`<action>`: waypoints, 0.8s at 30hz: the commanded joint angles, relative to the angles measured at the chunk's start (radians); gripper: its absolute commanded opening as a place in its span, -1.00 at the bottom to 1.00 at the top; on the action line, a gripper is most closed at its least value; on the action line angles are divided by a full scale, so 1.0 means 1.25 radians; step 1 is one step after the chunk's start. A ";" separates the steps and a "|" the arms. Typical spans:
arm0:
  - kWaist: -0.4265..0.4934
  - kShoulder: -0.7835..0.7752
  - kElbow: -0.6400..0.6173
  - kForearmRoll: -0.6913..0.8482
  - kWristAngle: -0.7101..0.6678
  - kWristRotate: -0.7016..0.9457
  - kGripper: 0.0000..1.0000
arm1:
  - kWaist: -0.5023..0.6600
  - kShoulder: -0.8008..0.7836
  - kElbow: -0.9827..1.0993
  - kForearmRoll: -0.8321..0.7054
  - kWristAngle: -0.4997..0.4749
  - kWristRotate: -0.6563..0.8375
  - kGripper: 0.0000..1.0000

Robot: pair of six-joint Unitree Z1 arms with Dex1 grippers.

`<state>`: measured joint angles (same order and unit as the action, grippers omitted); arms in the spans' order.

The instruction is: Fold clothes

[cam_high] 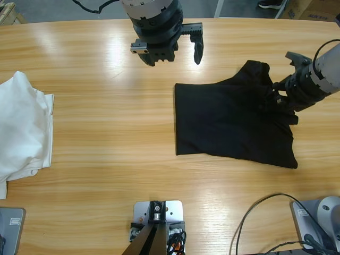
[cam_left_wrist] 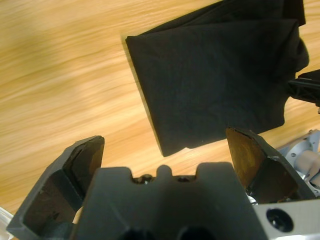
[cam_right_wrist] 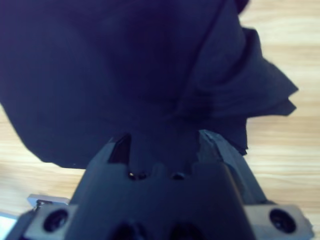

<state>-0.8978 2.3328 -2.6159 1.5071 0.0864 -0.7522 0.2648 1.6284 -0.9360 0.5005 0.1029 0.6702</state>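
1. one black shirt (cam_high: pixel 231 119) lies partly folded on the tabletop (cam_high: pixel 106 159), ahead of the left end effector (cam_high: pixel 172 53).
2. one white garment pile (cam_high: pixel 21 125) sits far off to that end effector's side.
3. left end effector: jaws spread, holding nothing, above bare wood.
4. right end effector (cam_high: pixel 279 98): jaws pinching the black shirt's bunched edge.

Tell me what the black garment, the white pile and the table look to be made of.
Black garment: soft matte fabric, likely cotton knit; it bunches into folds at the right hand. White pile: similar soft cloth, creased and layered. Table: wood or wood-look laminate, glossy; grain lines and lamp glare show.
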 commanded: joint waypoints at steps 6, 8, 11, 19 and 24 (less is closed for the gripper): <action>-0.003 0.005 -0.013 0.123 -0.003 0.004 0.91 | -0.049 0.016 0.069 -0.057 0.039 0.078 0.05; -0.003 0.005 -0.013 0.123 -0.003 0.002 0.91 | -0.056 0.030 0.068 -0.067 0.041 0.084 0.05; -0.003 0.003 -0.010 0.123 -0.003 0.003 0.91 | -0.072 0.054 0.075 -0.090 0.054 0.084 0.05; -0.003 -0.001 -0.002 0.123 -0.003 0.003 0.91 | -0.073 0.084 0.080 -0.117 0.051 0.090 0.05; -0.003 0.000 -0.002 0.123 -0.002 0.003 0.91 | -0.071 0.024 0.103 -0.105 0.046 0.127 0.05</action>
<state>-0.8978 2.3328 -2.6159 1.5072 0.0864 -0.7522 0.1838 1.6886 -0.8639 0.3676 0.1506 0.7743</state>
